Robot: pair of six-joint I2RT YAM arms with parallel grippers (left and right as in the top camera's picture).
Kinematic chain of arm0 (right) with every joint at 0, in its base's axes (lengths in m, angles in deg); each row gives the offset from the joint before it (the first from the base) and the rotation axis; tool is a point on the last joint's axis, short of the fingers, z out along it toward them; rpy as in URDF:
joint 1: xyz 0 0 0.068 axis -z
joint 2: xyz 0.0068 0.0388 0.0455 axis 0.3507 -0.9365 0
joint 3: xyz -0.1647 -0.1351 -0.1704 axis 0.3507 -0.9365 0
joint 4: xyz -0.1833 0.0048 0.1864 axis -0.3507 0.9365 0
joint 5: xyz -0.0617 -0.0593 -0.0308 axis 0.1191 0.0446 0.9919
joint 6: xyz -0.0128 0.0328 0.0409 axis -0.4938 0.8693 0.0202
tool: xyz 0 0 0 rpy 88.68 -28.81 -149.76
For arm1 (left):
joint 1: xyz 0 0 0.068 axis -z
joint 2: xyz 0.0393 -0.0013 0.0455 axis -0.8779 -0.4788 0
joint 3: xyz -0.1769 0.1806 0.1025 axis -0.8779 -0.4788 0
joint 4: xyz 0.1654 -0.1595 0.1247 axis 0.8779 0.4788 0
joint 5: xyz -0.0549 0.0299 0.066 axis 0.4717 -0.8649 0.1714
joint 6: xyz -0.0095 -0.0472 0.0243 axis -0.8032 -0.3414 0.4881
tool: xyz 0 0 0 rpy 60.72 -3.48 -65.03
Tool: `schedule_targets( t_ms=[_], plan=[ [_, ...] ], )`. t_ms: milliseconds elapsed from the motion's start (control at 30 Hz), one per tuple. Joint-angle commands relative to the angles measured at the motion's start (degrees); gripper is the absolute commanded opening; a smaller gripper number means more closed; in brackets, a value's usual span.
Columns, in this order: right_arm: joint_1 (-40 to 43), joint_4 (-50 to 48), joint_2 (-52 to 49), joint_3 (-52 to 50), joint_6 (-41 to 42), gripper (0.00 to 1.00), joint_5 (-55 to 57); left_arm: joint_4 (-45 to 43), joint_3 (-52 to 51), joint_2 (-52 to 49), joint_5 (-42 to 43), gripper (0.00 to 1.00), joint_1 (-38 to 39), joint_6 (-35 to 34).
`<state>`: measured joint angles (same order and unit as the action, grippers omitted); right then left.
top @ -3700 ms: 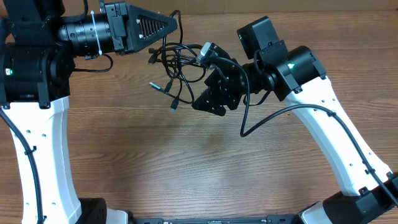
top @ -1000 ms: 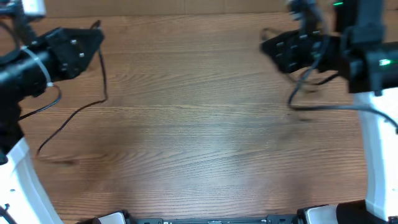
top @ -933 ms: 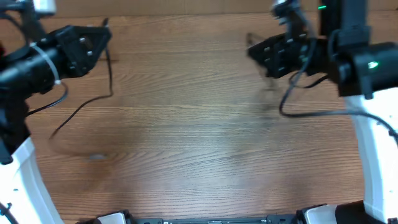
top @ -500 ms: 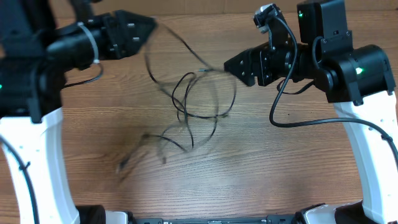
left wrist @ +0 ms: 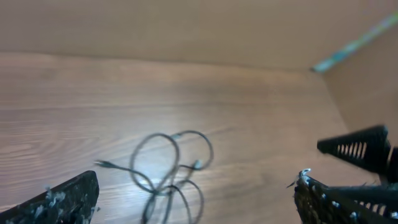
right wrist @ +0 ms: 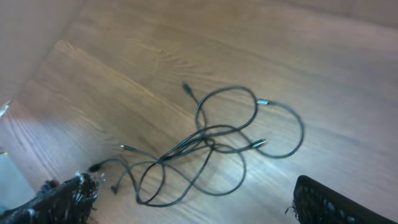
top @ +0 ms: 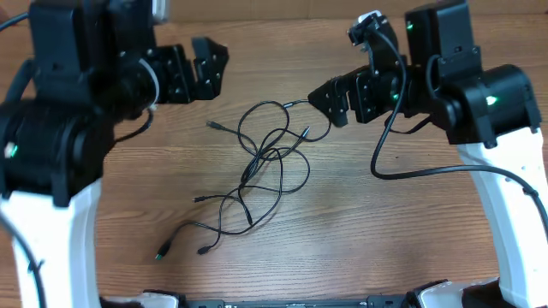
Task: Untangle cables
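The cables lie on the wooden table as one loose tangle of thin black cords, with plug ends splayed out to the left and to the lower left. My left gripper hangs open up and to the left of the tangle, holding nothing. My right gripper is open just right of the topmost loop and clear of it. In the left wrist view the cables lie blurred between and beyond the spread fingers. The right wrist view has the cables ahead of its wide-apart fingers.
A thick black wire droops from the right arm toward the table. A tan wall borders the far side of the table, and the right gripper's finger shows at the left wrist view's right edge.
The left gripper was shut and both were far apart with cords stretched between them. They swung inward and the left one opened, and the cables dropped onto the table in a loose tangle.
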<state>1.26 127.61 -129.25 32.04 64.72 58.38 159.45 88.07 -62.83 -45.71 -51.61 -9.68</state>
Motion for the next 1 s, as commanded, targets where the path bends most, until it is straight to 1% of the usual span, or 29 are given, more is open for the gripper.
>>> schedule_targets(
  t_ms=[0,133,200,233,333,400,433,500,533,667,767,967],
  plan=[
    [-1.66,-2.71,0.07,-6.64,7.93,1.0,0.17,0.04,0.61,3.91,-8.46,1.0,0.15,-1.88],
    [-3.93,-15.32,-0.55,-18.38,20.94,1.0,0.17,0.7,0.61,4.98,-8.41,1.0,0.15,-1.86],
    [-5.35,-24.44,-0.7,-24.33,25.24,1.0,0.15,1.88,0.59,4.98,-8.41,1.0,0.15,-1.86],
    [-6.16,-31.21,-0.7,-27.8,29.0,1.0,-0.83,2.56,0.59,4.9,-8.39,1.0,0.15,-1.86],
    [-7.54,-45.03,-0.74,-34.07,37.11,1.0,-6.86,4.63,0.59,4.7,-8.39,1.0,0.15,-1.84],
    [-8.55,-54.66,-0.9,-37.66,42.6,1.0,-7.26,5.95,0.59,4.59,-8.48,1.0,0.15,-1.7],
    [-8.9,-56.24,-1.14,-38.29,45.29,1.0,-5.53,6.27,0.59,4.59,-8.44,1.0,0.15,-1.38],
    [-9.79,-55.78,-2.21,-38.45,51.08,0.99,0.2,6.82,0.59,4.59,-8.44,1.0,0.15,-1.33],
    [-10.47,-55.58,-2.99,-38.45,52.28,0.99,2.01,7.06,0.59,4.59,-8.44,1.0,0.15,-1.36],
    [-13.64,-55.32,-6.8,-38.45,53.44,0.96,3.69,7.67,0.59,4.59,-8.61,1.0,0.15,-0.96],
    [-16.48,-54.9,-10.16,-38.45,54.77,0.96,6.64,8.31,0.59,4.59,-8.83,1.0,0.15,-0.92],
    [-20.11,-53.75,-15.06,-38.45,54.93,0.96,10.51,9.2,0.59,4.59,-8.81,1.0,0.15,-0.17]
  ],
)
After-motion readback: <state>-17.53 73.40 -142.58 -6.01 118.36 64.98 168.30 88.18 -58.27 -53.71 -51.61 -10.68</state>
